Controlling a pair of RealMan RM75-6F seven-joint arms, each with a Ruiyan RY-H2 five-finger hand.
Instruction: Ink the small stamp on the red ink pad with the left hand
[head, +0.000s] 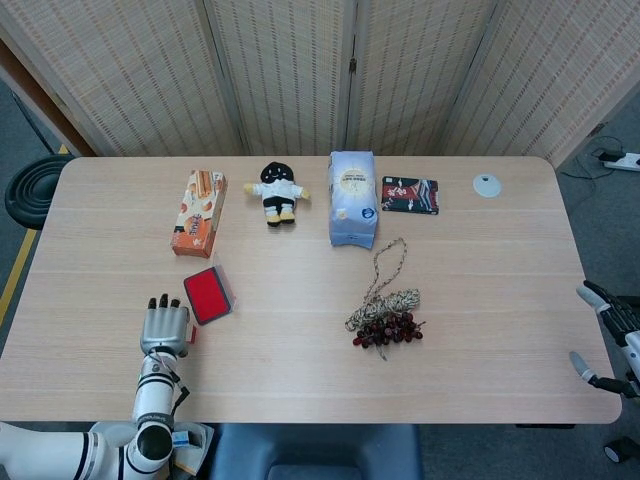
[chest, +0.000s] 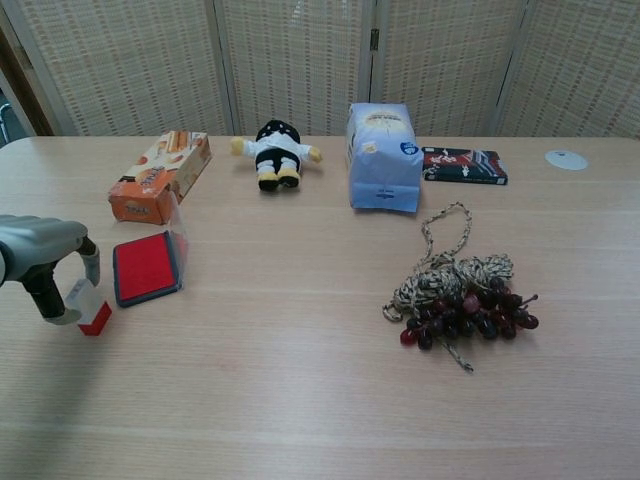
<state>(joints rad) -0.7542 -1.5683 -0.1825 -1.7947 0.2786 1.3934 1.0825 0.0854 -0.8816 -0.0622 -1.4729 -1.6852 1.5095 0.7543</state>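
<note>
Chest view: left hand (chest: 45, 262) fingers around small stamp (chest: 90, 306), red ink pad (chest: 146, 266) just beside.

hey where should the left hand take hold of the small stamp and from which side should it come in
Probably the pale upper body of the small stamp, leaving the red base free to meet the red ink pad. The stamp stands upright just left of the pad, so coming from above and the robot's left seems best. The left hand is already there, fingers arched over the stamp; contact can't be confirmed.
</note>
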